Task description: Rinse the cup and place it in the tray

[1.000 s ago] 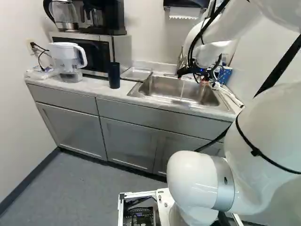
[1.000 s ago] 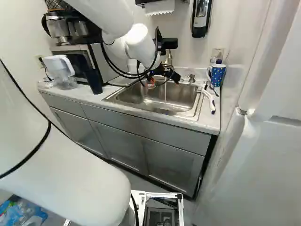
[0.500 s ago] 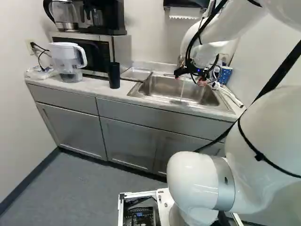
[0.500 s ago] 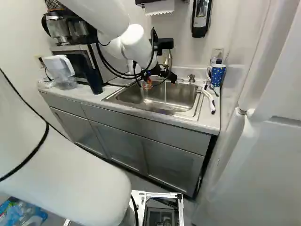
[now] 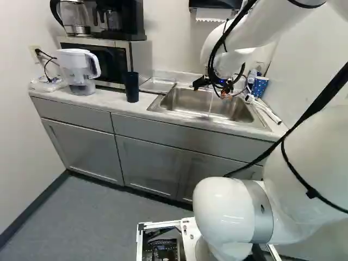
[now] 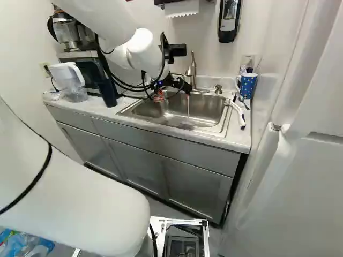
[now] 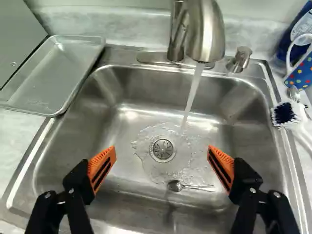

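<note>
Dotted cup [image 7: 301,72] is cut off only in wrist view.

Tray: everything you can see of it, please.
The tray is a shallow rectangle, apparently thin grey metal, with a raised, rolled rim and rounded corners. It lies flat and open side up on the counter, on the side of the sink nearer the microwave, its edge along the sink's rim. The visible part of its inside holds nothing. The picture's left edge cuts off part of it in the wrist view; the gripper doesn't touch it.
</note>
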{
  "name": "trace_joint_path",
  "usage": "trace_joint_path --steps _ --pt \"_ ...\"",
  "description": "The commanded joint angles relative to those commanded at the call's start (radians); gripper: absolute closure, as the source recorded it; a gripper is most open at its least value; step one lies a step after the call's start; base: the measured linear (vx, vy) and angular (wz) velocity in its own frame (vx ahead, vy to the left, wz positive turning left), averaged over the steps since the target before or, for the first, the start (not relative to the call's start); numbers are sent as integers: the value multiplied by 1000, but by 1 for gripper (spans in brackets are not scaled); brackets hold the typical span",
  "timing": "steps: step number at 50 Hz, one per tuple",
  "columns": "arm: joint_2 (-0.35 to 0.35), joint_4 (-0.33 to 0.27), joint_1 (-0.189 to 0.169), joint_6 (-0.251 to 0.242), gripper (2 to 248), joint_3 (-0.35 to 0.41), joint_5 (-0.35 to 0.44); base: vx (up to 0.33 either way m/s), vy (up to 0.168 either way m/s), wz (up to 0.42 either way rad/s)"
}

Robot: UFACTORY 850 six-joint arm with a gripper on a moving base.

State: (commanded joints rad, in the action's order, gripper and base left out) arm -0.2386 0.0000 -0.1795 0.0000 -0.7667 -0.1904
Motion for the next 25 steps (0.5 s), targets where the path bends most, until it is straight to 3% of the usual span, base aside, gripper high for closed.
trace_joint_path --steps 25 --pt "-21 0 92 0 3 18 0 0 0 0"
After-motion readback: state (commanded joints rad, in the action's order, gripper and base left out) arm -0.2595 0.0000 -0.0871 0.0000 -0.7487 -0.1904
